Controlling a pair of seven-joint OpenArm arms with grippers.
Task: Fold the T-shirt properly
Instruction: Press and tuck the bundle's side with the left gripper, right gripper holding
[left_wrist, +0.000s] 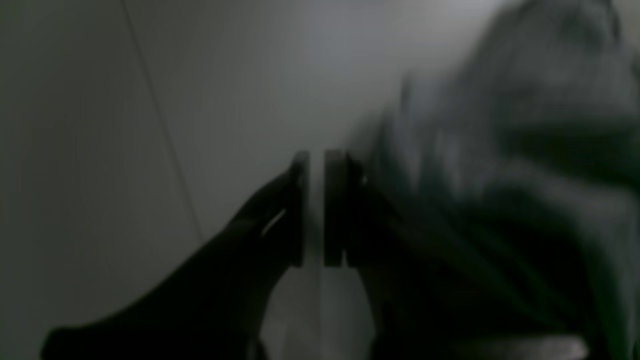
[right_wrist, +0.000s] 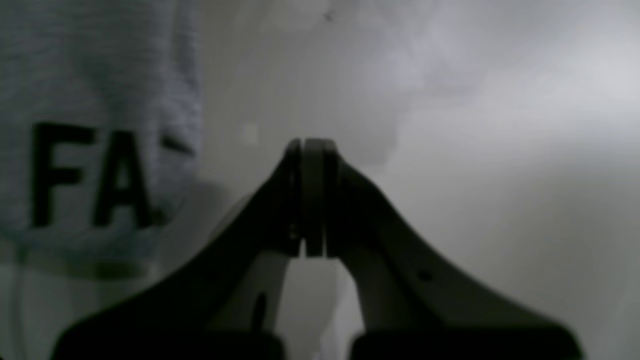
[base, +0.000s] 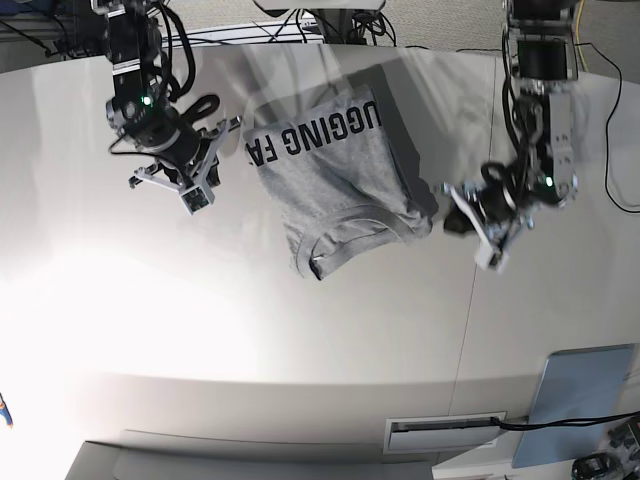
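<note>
T-shirt (base: 335, 175) lies folded at table (base: 330, 330) centre-top, black lettering up, neck toward the camera. Left pincer (left_wrist: 316, 207) just beside the shirt's edge, fingers nearly together with a thin gap, holding nothing. Right pincer (right_wrist: 307, 197) closed, empty, near the lettered end.
</note>
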